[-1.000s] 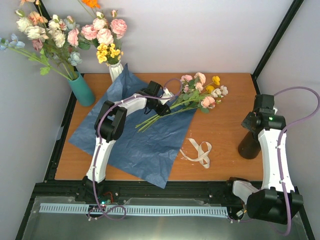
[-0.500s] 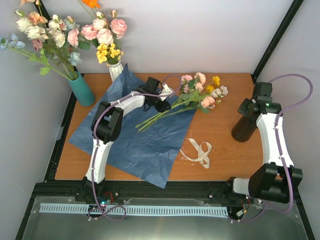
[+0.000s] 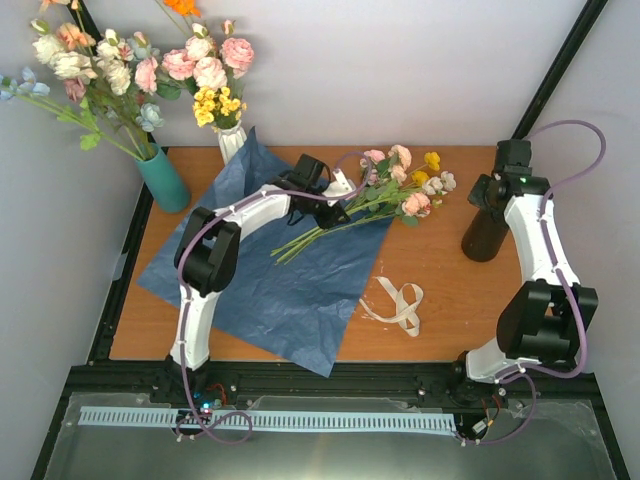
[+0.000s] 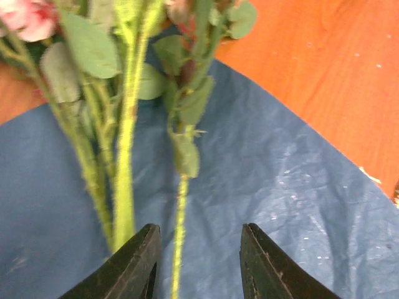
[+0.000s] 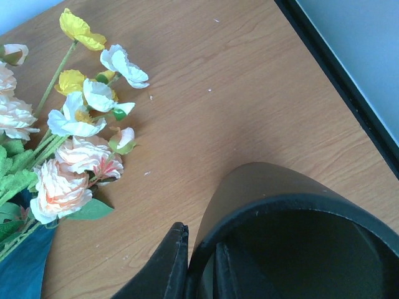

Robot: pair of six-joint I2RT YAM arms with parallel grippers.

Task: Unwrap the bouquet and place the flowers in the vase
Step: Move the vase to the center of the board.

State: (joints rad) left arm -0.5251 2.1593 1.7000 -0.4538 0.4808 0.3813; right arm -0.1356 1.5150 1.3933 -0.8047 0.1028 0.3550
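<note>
From above, my left gripper (image 3: pixel 334 208) sits in the upper middle of the frame, over the stems of the flowers (image 3: pixel 404 186). The flowers lie on their side, blooms toward the upper right, stem ends on the spread blue paper (image 3: pixel 270 275). The ribbon (image 3: pixel 401 303) lies loose on the table (image 3: pixel 450 310), below the blooms and well apart from them. At the right, my right gripper (image 3: pixel 487 196) is on the top of the dark vase (image 3: pixel 484 238), which stands upright.

In my left wrist view, my left gripper (image 4: pixel 197 265) is at the bottom edge with its two fingers (image 4: pixel 132 271) apart. One thin stem passes between them and is not pinched. A thicker stem of the flowers (image 4: pixel 124 168) runs up from the tip of the left-hand finger, over the blue paper (image 4: pixel 280 180).

In my right wrist view, my right gripper (image 5: pixel 198 265) clamps the rim of the vase (image 5: pixel 280 196) at the lower right, one finger outside the wall and one inside. The flowers (image 5: pixel 68 165) lie at the left on the table (image 5: pixel 218 87).
</note>
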